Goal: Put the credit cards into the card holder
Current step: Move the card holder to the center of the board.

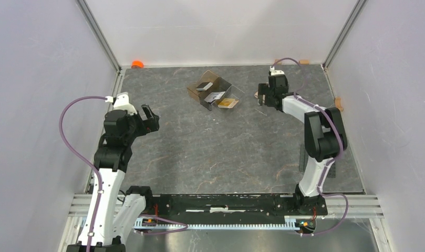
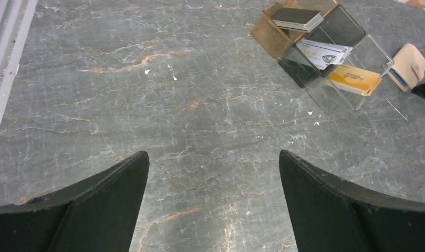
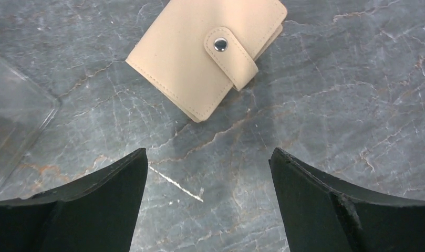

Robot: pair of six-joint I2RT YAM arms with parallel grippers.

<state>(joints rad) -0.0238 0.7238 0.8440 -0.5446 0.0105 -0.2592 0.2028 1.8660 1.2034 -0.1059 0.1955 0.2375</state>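
The card holder [image 3: 207, 52], a tan wallet snapped shut, lies flat on the grey stone table just ahead of my right gripper [image 3: 208, 151], which is open, empty and above it. In the top view only a tan sliver of the card holder [image 1: 256, 95] shows beside the right gripper [image 1: 262, 97]. The credit cards lie in a clear divided box: a dark card [image 2: 297, 18], a silver card [image 2: 323, 52] and an orange-gold card [image 2: 354, 79]. The card holder [image 2: 410, 65] lies right of the box. My left gripper [image 2: 213, 154] is open and empty, well left of the box.
The clear brown-tinted divided box [image 1: 215, 93] stands at the back middle of the table; its corner shows in the right wrist view [image 3: 16, 115]. A small orange object [image 1: 137, 64] sits at the back left. Small tan blocks [image 1: 339, 102] sit by the right wall.
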